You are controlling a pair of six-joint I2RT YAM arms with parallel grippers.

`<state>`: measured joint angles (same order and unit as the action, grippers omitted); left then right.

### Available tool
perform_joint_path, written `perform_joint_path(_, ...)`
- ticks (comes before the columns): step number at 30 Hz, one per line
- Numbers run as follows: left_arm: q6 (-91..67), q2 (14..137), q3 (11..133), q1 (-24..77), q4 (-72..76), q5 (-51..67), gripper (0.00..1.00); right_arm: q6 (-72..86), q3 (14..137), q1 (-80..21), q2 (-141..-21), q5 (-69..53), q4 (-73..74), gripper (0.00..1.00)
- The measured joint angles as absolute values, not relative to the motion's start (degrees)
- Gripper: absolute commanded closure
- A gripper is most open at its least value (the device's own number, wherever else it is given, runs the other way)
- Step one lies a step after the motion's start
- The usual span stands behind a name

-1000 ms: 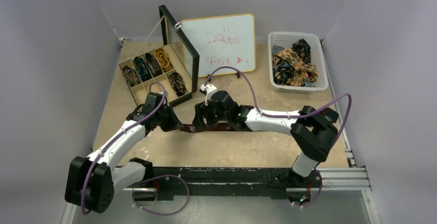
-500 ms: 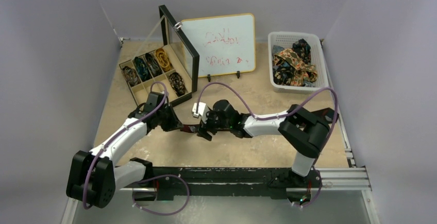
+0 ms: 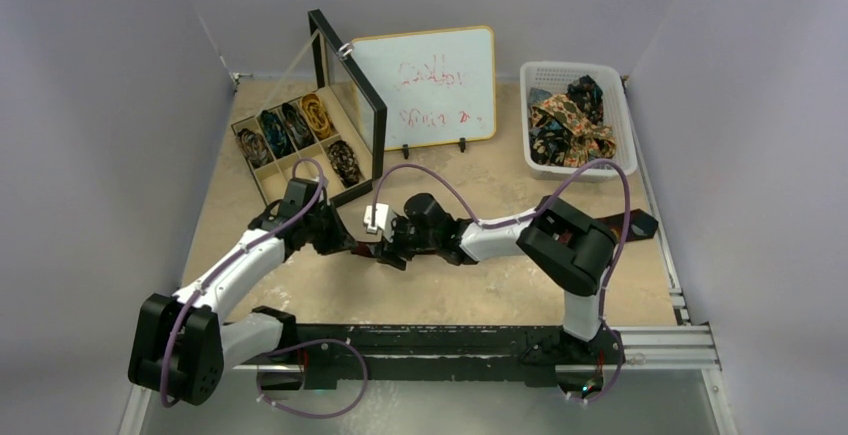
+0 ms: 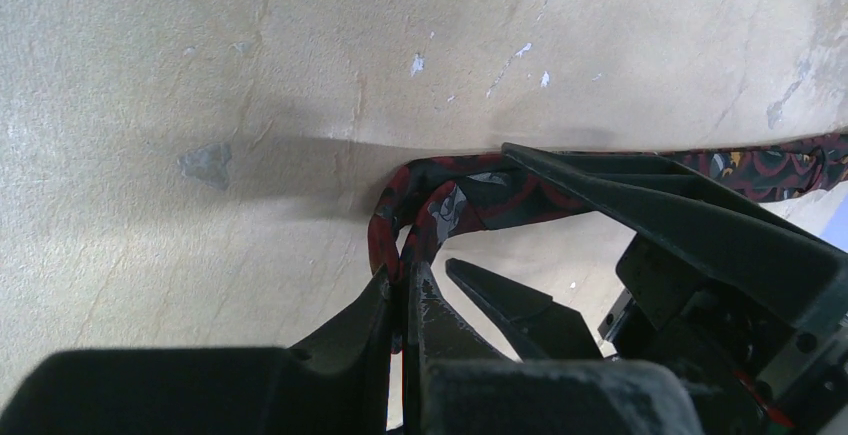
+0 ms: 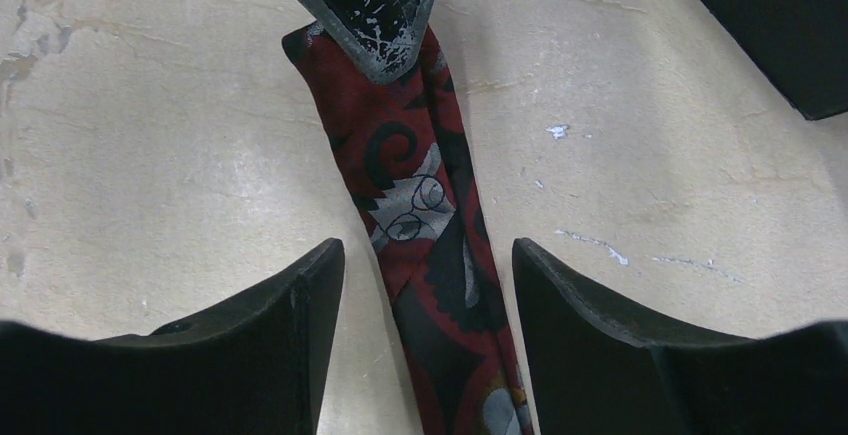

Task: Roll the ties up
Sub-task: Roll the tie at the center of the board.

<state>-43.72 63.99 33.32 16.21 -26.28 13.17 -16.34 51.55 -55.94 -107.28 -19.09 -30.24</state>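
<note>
Right wrist view: we list one dark maroon patterned fabric necktie lying flat on the beige tabletop. It runs lengthwise between the spread fingers of our right claw, with a gap at each side. Left wrist view: our left claw, clamped tight, pinches the necktie's folded end. Top external view: both claws meet near the table's middle.
</note>
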Motion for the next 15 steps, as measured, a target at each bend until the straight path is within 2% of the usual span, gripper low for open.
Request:
perform_joint_path(4, -43.7, 63.83, 33.32, 16.21, -26.15, 13.34, 1.0, -16.64, 52.95, -55.94, -109.19, -19.25, -29.91, 0.46)
perform_joint_path(10, -43.7, 63.77, 33.19, 16.21, -26.15, 13.47, 1.0, -16.56, 53.19, -55.99, -110.32, -20.23, -30.44, 0.65)
perform_joint_path(12, -43.7, 63.68, 33.04, 16.21, -26.2, 13.47, 1.0, -16.49, 53.19, -56.27, -110.32, -20.49, -30.37, 0.68)
perform_joint_path(15, -43.7, 63.4, 32.97, 16.21, -26.26, 13.47, 1.0, -16.08, 53.25, -56.88, -110.37, -20.58, -30.33, 0.68)
